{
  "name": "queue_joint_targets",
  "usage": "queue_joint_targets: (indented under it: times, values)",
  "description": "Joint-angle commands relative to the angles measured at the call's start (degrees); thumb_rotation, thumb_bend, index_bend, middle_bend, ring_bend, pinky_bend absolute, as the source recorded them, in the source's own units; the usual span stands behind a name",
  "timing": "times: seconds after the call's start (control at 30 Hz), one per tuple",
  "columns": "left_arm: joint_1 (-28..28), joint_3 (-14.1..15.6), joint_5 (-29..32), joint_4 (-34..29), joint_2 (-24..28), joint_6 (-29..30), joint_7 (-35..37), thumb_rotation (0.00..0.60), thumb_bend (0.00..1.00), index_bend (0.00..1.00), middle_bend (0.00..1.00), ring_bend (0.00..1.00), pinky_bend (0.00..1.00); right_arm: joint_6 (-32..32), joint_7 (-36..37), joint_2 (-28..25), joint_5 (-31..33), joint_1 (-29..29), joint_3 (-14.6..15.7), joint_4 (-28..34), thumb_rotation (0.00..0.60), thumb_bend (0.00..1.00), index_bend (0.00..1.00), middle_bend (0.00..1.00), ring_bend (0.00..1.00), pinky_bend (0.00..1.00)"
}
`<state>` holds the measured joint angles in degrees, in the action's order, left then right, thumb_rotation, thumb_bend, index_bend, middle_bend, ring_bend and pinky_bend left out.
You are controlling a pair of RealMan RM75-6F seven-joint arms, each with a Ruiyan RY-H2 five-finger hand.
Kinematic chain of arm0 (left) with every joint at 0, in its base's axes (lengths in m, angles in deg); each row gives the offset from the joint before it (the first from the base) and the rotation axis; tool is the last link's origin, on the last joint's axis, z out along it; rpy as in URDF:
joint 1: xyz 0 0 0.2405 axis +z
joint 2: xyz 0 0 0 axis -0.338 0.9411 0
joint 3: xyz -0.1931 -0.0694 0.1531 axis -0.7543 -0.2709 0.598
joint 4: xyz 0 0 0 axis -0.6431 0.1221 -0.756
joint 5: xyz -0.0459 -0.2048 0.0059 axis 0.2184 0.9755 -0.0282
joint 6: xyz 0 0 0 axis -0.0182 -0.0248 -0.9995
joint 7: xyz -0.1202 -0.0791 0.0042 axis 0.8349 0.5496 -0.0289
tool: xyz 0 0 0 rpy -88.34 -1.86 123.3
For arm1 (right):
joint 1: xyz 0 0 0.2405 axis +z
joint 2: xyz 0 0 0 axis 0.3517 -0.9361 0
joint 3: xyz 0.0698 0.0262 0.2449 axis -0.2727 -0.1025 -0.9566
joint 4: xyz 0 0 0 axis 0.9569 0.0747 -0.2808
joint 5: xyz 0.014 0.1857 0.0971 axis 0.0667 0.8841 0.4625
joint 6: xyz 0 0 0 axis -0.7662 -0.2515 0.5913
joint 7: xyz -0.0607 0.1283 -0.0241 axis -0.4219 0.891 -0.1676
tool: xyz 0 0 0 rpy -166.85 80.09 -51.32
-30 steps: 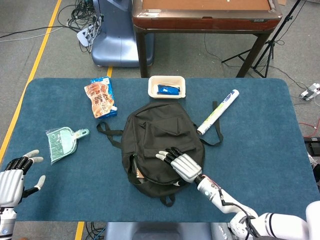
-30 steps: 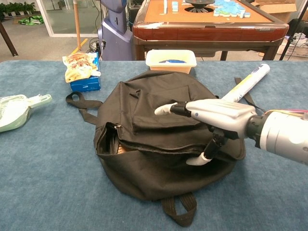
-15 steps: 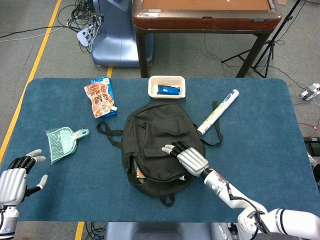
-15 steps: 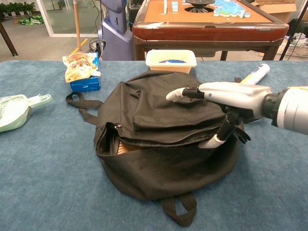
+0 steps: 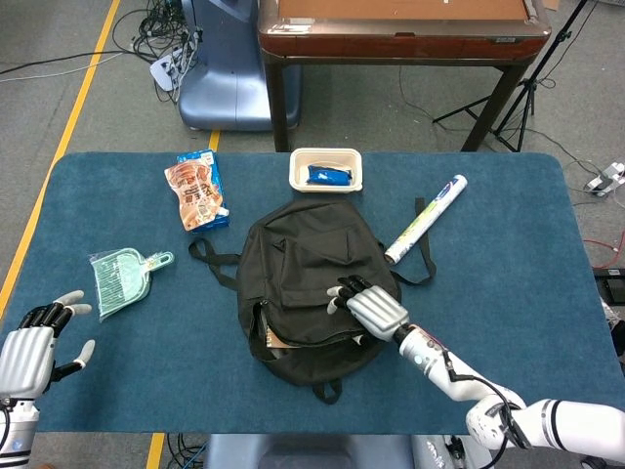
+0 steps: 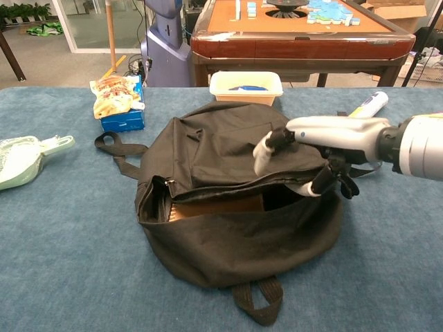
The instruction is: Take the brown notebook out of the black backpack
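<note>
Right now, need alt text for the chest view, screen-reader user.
The right robot hand grips the upper flap of a black backpack and holds it raised, exposing a brown notebook lying flat inside. Behind on the blue table are a white tray and a snack bag.

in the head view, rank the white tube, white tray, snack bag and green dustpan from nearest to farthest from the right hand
From the right hand:
1. White tube, up and to its right.
2. White tray, behind the backpack.
3. Snack bag, far back left.
4. Green dustpan, at the left side.
</note>
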<state>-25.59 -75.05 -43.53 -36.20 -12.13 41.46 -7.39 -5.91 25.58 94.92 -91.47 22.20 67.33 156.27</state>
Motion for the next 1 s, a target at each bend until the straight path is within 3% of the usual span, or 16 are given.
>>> queue_joint_targets:
  times: [0.03,0.13,0.3,0.6,0.8,1.0]
  values:
    - [-1.15,-0.39,-0.75,0.29,0.53,-1.19,1.10,0.600,0.28,0.33,0.22,0.24,0.19,-0.84,-0.96,0.01,2.28,1.40,0.03,0.10,0.600,0.76,0.59,0.32,0.05,0.06]
    - [-3.01,-1.04,-2.35,0.65,1.11,-2.73,4.34,0.600,0.28,0.34,0.22,0.24,0.19,1.58,-0.13,1.49,3.57,1.37,-1.26,-0.99,0.600,0.83,0.62,0.34,0.07,0.06]
    - [-7.00,-2.24,-5.75,1.84,2.26,-5.74,11.29,0.600,0.28,0.37,0.27,0.28,0.21,5.74,2.10,4.02,5.60,0.87,-3.61,-3.26,0.600,0.84,0.62,0.34,0.08,0.06]
    - [-17.35,-1.29,-18.43,2.82,2.64,-11.71,25.55,0.600,0.28,0.46,0.43,0.39,0.39,14.80,1.46,9.12,10.46,-0.38,-6.93,-6.11,0.600,0.85,0.62,0.34,0.08,0.06]
    - [-25.48,-0.37,-26.01,5.87,-1.96,-14.35,33.07,0.600,0.28,0.47,0.48,0.44,0.45,20.00,-0.13,12.65,12.58,-0.40,-9.39,-8.58,0.600,0.86,0.62,0.34,0.08,0.06]
    - [-32.59,-0.80,-29.20,11.74,-9.04,-15.08,38.19,0.600,0.28,0.48,0.50,0.46,0.46,21.43,-0.77,14.96,14.43,0.13,-11.06,-10.77,0.600,0.86,0.62,0.33,0.08,0.06]
